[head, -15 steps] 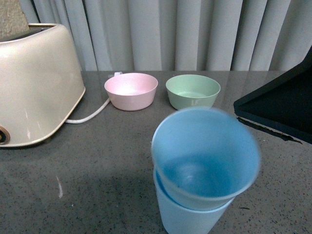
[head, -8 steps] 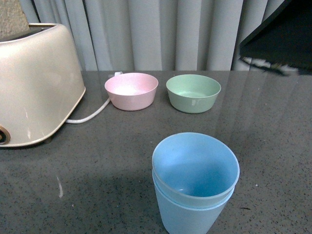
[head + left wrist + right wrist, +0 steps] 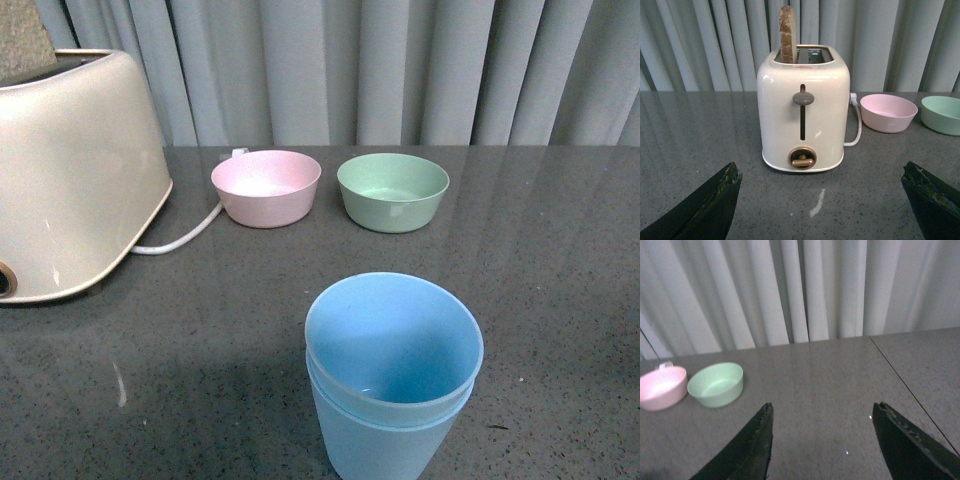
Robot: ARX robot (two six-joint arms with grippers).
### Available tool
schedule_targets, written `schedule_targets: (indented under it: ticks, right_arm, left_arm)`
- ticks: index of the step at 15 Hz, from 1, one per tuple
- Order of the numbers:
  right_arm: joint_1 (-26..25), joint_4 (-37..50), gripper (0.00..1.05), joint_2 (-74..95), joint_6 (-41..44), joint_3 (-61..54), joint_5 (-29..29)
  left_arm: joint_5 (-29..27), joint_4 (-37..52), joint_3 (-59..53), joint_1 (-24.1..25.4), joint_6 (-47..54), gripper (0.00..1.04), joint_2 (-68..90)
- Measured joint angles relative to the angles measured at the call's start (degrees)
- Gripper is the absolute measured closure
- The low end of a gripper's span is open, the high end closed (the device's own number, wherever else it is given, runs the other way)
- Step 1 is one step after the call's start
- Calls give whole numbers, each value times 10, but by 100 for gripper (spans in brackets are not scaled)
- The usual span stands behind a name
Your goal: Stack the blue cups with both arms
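Stacking looks finished, judging by the front view: the blue cups sit nested one inside the other on the grey table, low at about 6 o'clock in that frame, upright, with the inner cup's rim standing just proud of the outer's. The base of the outer cup is cut off by the frame edge, so its footing cannot be checked, and how deep the inner cup has seated is not readable. At 12 o'clock from the stack, well apart from it, sit the pink bowl and the green bowl, just beside each other; the cream toaster lies at about 10 o'clock, its white cord trailing toward the pink bowl. Neither arm shows in the front view. Left gripper: black fingers spread wide, nothing between them, facing the toaster head-on; a slice of toast stands up in one slot. Right gripper: fingers likewise spread and empty, over bare table, with both bowls off toward the curtain. The stack appears in neither wrist view, so how far either tool is from the cups cannot be told. Judgement: release step done, task essentially complete. Next move, if any, calls only for parking both arms clear without brushing the stack; a nudge could tip it. Finger bases are cropped in both wrist views.
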State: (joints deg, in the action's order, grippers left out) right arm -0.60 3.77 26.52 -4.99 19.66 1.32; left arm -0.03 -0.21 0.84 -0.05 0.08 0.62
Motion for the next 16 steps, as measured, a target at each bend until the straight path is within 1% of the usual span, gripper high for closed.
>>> schedule_targets:
  ticks: [1,3,5,6,10,11,12,16]
  right_arm:
    - [3,-7,56,-63,23,-35,-12]
    - [6,7,74,-86,36,-52,-14]
    - [6,9,98,-107,38,-89,-14]
    - [6,10,103,-113,43,-98,-13]
    - [6,14,103,-145,45,-128,-14]
    - [6,-43,103,-186,45,-134,-14]
    - [6,-50,103,-224,45,-148,-14]
    - [6,-42,103,-237,46,-165,-13]
  left_arm:
    - [0,0,0,0,0,7,0]
    - [0,0,0,0,0,7,0]
    - [0,0,0,0,0,7,0]
    - [0,0,0,0,0,7,0]
    - [0,0,0,0,0,7,0]
    - [0,0,0,0,0,7,0]
    - [0,0,0,0,0,7,0]
    - [0,0,0,0,0,7,0]
